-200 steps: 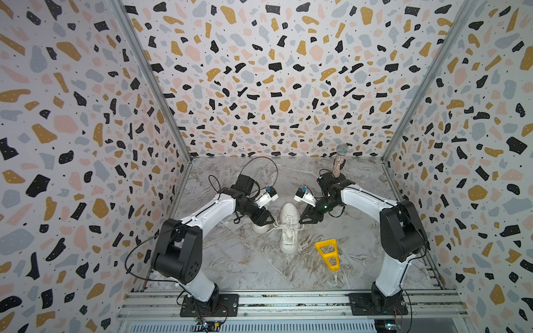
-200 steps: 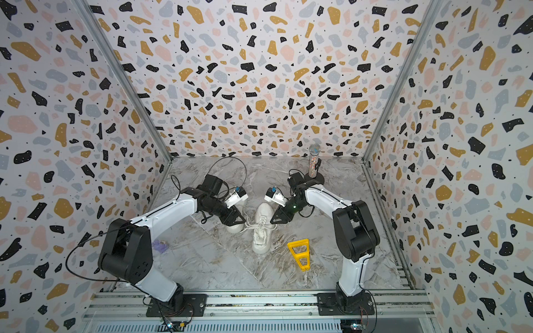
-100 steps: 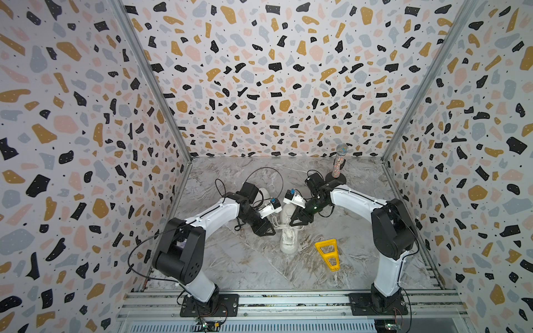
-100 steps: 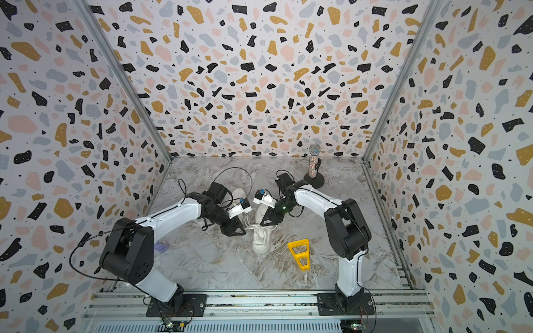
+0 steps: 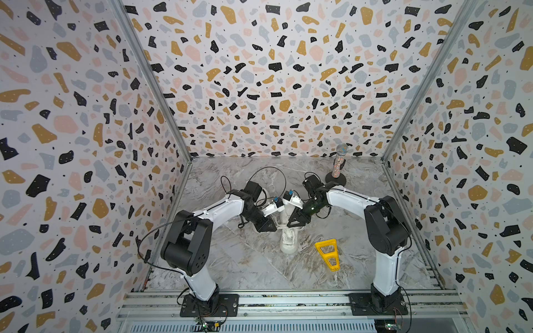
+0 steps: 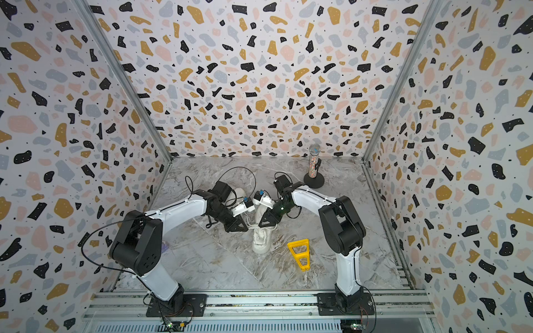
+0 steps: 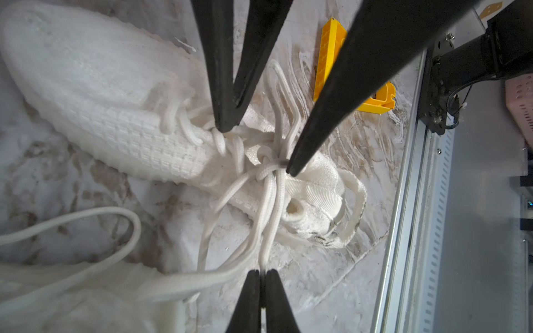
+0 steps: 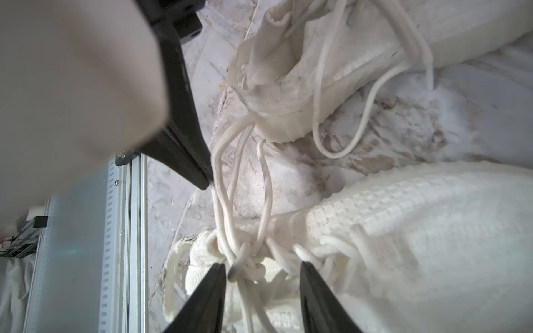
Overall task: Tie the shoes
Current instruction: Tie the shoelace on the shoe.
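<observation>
Left end effector (image 7: pixel 262 272) angles down pinching lace (image 7: pixel 271 207) — right end effector (image 8: pixel 262 264) straddles knot (image 7: pixel 265 163), released.

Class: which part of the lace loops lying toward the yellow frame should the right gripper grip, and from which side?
Probably the lace loops mid-length, just outside the knot, where their strands run side by side. Bring the right gripper down from above, jaws across the strands: they lie low beside the shoe.

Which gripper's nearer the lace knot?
Right. The right gripper straddles the knot, jaws open; the left gripper sits off to the side, shut on a lace.
</observation>
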